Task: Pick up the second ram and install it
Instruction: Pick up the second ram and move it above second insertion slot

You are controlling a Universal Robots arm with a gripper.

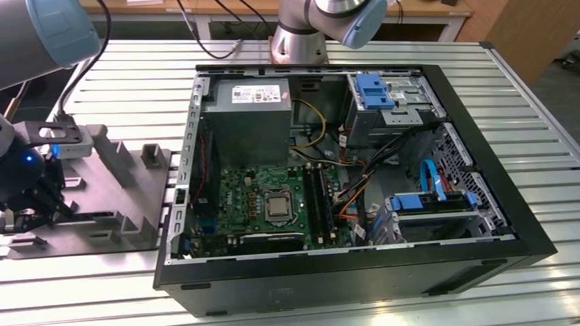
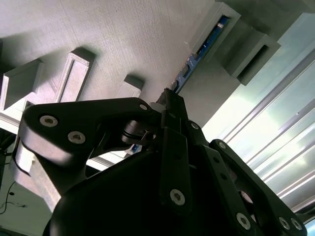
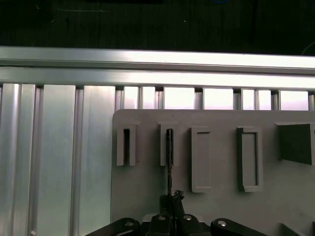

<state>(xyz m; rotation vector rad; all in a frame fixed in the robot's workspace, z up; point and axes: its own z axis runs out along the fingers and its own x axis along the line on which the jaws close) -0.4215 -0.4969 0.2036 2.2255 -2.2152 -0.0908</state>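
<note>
Toward the exterior view's left, low in the frame, a grey fixture plate (image 1: 127,204) with raised blocks lies on the slatted aluminium table (image 1: 136,75), just beside the open computer case (image 1: 363,272). The gripper (image 3: 172,197) hangs over the far-left part of this plate, well apart from the case.

In both wrist views the second ram (image 3: 169,162) stands on its thin edge above the plate. One end sits in the groove of a slotted post (image 3: 169,132), and the other end reaches the black fingers (image 3: 162,217). These are clenched together on that near end, grasping the stick with no gap showing beside it. In the second wrist view the board's blue-green face (image 2: 197,56) runs slantwise from the post to the fingertips. A matching slotted post (image 3: 126,145) stands just beside the one holding the stick, and two longer rectangular blocks (image 3: 201,160) sit on its other side.

Inside the case, the green motherboard (image 1: 263,197) fills the lower left of the bay in the exterior view, with the processor socket (image 1: 274,204) near its middle. The long black memory slots (image 1: 317,197) run just to the exterior view's right of the socket. A grey power supply (image 1: 249,115) sits above the board, and blue drive latches (image 1: 373,92) show at the upper right of the case
</note>
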